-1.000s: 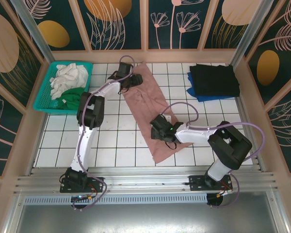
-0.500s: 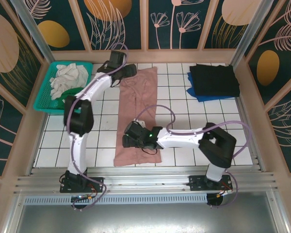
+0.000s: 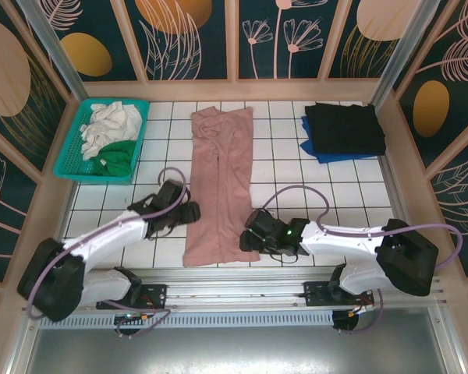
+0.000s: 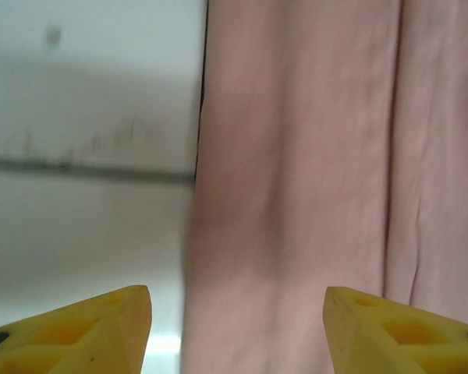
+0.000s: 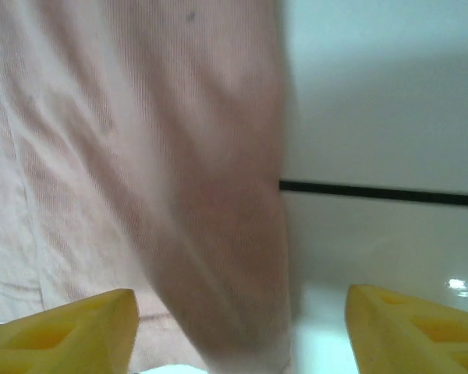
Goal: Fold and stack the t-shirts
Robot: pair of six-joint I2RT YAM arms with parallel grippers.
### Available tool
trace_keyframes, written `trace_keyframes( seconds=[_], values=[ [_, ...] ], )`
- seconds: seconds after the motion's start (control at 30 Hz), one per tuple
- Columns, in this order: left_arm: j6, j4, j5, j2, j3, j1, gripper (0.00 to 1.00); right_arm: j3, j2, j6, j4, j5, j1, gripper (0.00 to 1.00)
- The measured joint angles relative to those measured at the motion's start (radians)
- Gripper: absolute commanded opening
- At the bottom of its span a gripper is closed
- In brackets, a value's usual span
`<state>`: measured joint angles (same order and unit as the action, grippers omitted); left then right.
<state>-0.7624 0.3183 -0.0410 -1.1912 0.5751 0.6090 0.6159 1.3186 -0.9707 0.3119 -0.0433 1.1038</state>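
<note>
Jaws spread and empty on both: left gripper (image 3: 189,212) at 8 o'clock of the pink t-shirt (image 3: 221,175), right gripper (image 3: 247,240) at 5. Shirt's mid-table; I'd pinch both hem corners evenly, then fold toward 12.

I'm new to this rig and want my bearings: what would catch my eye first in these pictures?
A dusty-pink t-shirt, folded into a long strip, runs down the middle of the tiled table. The left gripper and right gripper flank its near end, jaws open. Far left, a teal basket holds a white shirt and a green shirt; far right, a black shirt lies on a blue shirt.
</note>
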Motion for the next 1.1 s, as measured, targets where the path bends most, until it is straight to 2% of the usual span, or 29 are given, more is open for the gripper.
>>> trace_keyframes(
  seconds=[0.13, 0.27, 0.37, 0.5, 0.63, 0.87, 0.9, 1.03, 1.1],
  values=[
    [-0.116, 0.060, -0.019, 0.151, -0.098, 0.077, 0.52, -0.022, -0.001, -0.023, -0.015, 0.035, 0.017, 0.53],
    [-0.211, 0.115, -0.025, 0.247, -0.166, 0.149, 0.51, -0.052, -0.002, -0.035, -0.020, 0.052, 0.024, 0.55],
    [-0.271, 0.138, -0.025, 0.253, -0.184, 0.234, 0.51, -0.052, -0.001, -0.035, -0.024, 0.048, 0.031, 0.52],
    [-0.323, 0.139, -0.026, 0.212, -0.184, 0.327, 0.49, -0.052, 0.002, -0.035, -0.025, 0.047, 0.040, 0.41],
    [-0.365, 0.126, -0.027, 0.194, -0.191, 0.377, 0.37, -0.052, 0.005, -0.032, -0.038, 0.045, 0.051, 0.28],
    [-0.410, 0.087, -0.024, 0.215, -0.225, 0.409, 0.02, -0.014, 0.005, -0.015, -0.046, 0.040, 0.060, 0.03],
    [-0.414, 0.091, -0.028, 0.232, -0.226, 0.408, 0.00, -0.005, 0.004, -0.012, -0.045, 0.038, 0.061, 0.00],
    [-0.409, 0.121, -0.071, 0.302, -0.192, 0.409, 0.00, 0.049, -0.010, -0.016, -0.006, 0.014, 0.063, 0.00],
    [-0.395, 0.134, -0.109, 0.289, -0.134, 0.408, 0.00, 0.094, -0.020, -0.010, 0.016, -0.005, 0.060, 0.00]
  ],
)
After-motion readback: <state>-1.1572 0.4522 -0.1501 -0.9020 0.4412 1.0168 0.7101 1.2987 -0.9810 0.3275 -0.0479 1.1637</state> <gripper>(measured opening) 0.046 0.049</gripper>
